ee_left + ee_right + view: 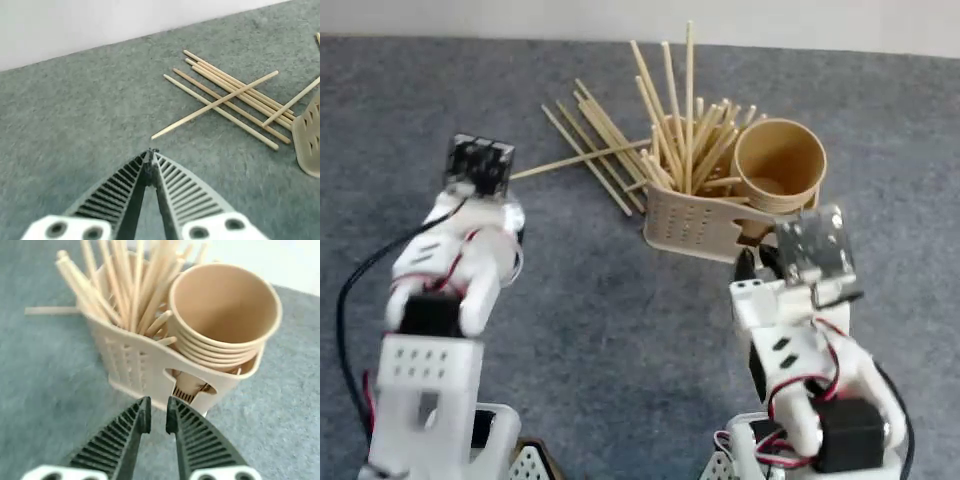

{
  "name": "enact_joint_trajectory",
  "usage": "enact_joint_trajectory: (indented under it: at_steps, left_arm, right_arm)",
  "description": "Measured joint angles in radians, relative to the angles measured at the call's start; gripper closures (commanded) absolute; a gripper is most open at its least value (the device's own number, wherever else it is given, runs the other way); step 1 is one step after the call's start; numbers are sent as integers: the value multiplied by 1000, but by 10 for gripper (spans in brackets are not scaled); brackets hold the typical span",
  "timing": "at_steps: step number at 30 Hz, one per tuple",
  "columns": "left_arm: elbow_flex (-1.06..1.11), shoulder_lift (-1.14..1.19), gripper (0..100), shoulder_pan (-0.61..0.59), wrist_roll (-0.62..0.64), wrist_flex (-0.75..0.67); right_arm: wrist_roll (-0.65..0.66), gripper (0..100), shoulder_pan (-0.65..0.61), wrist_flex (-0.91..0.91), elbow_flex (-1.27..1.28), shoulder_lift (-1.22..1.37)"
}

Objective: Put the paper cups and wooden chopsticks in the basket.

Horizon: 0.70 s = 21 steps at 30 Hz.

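While a stack of paper cups (225, 310) is being cradled upright in one end of the basket (135, 365), wooden chopsticks (125, 285) are being propped in the compartment beside it. By the grey carpet (75, 110), loose chopsticks (235, 97) are being supported flat just beside the basket. The left gripper (151, 154) is being held pressed together, empty, near them; the right gripper (157, 415) is being held slightly spread, empty, facing the basket.

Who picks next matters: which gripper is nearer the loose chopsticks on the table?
Left. Left gripper sits just short of the loose chopsticks; right gripper faces the basket, farther off.
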Motion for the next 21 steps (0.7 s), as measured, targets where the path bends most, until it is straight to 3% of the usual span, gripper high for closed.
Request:
enact_joint_trajectory:
  at_steps: [8,15,21]
  left_arm:
    - [-91,311,869,28,143,-219]
    - [-359,687,801,32,298,-256]
    - [-615,1031,803,89,384,-259]
  right_arm:
    - [-123,930,101,-183,285,-195]
    - [-203,930,238,-290,476,-324]
    - [-218,930,256,-299,529,-422]
